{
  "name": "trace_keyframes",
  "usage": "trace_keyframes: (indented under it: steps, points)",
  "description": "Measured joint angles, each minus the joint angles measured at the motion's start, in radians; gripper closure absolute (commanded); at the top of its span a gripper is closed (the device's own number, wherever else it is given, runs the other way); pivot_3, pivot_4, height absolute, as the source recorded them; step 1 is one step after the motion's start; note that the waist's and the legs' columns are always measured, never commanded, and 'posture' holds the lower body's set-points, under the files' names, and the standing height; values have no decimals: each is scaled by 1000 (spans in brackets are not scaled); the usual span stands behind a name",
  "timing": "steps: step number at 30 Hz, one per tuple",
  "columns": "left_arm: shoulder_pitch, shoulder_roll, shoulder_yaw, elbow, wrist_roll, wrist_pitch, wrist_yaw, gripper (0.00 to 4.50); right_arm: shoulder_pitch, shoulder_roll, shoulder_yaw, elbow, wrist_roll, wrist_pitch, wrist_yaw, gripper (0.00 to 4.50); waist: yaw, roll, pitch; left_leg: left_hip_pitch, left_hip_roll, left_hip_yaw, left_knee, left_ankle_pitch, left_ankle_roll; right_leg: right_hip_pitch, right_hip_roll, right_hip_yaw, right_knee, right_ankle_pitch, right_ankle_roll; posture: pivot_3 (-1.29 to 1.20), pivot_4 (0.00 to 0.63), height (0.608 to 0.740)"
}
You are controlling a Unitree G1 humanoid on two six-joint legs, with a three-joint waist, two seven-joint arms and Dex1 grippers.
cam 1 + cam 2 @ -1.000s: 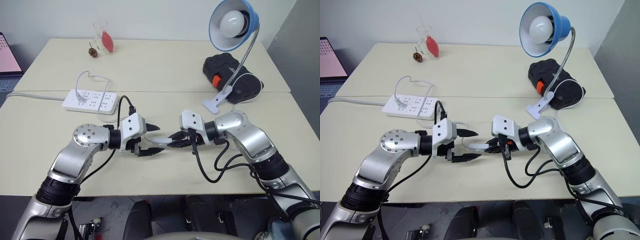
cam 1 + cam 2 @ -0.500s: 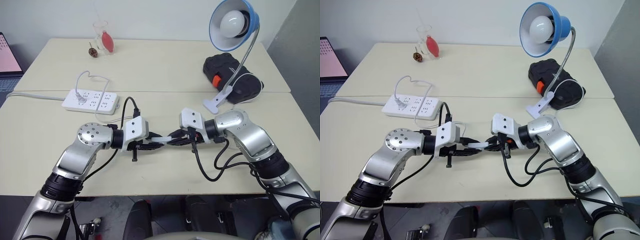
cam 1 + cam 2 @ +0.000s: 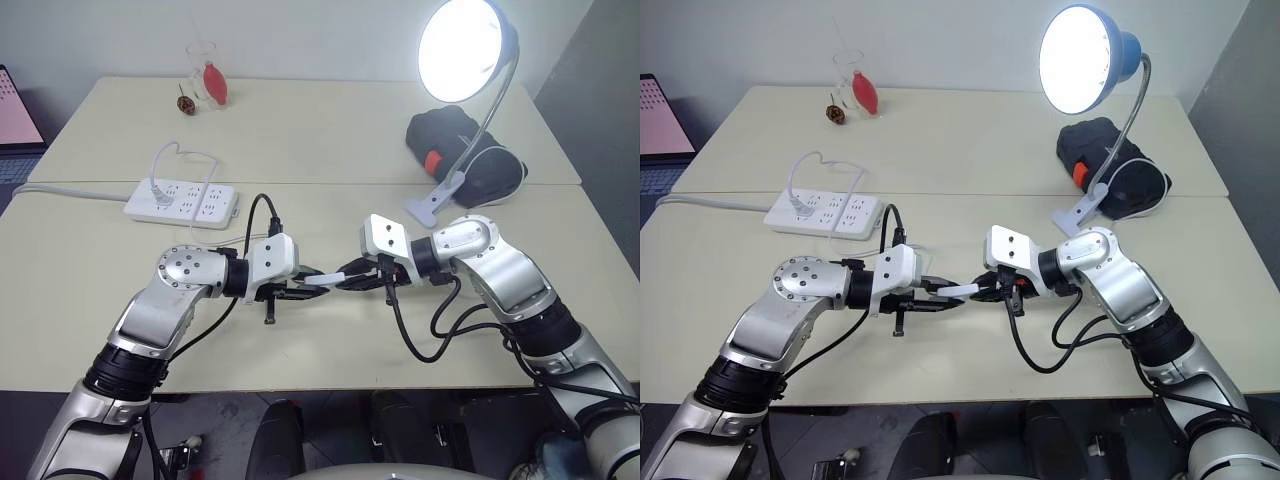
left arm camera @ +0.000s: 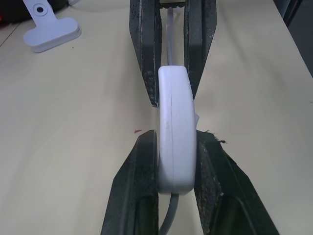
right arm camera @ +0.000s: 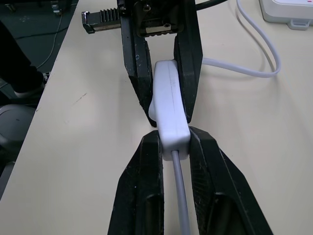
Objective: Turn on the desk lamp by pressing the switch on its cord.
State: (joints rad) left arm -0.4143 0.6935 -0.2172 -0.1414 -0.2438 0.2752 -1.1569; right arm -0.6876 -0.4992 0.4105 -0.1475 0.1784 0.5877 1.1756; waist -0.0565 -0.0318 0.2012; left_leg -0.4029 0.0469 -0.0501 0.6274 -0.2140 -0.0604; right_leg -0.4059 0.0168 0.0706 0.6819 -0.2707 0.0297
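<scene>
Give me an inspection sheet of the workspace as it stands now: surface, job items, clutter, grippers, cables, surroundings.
Surface: two cream tables pushed together, seam running across.
Job's things: desk lamp lit, its clip base lying on the table; switch held off the table between both grippers; cord leaves the switch at both ends.
Clutter: black pouch with an orange tab behind the clip; glass holding something red, and a small brown object, at the far edge.
Grippers: left gripper and right gripper both shut on the switch, facing each other.
Cables: white power strip with a plug in it and a looped white lead.
Surroundings: a screen at the far left.
</scene>
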Motion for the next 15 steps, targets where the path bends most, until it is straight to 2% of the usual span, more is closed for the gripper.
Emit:
trace_keyframes:
  steps: [8, 10, 15]
  points:
    - [-8, 4, 15, 35, 5, -21, 8, 1318, -1, 15, 2, 3, 2, -13, 3, 4138, 0, 0, 0, 0, 0, 0, 0, 0, 0, 0, 0, 0, 0, 0, 0, 0, 150, 740]
    - [-7, 6, 26, 32, -1, -19, 8, 1193, -2, 16, 3, 22, 1, -26, 3, 4138, 0, 0, 0, 0, 0, 0, 0, 0, 0, 0, 0, 0, 0, 0, 0, 0, 150, 740]
    - [63, 80, 131, -23, -49, -2, 8, 1193, -42, 49, 6, 185, -28, -114, -14, 4138, -8, 0, 0, 1, 0, 0, 0, 0, 0, 0, 0, 0, 0, 0, 0, 0, 150, 740]
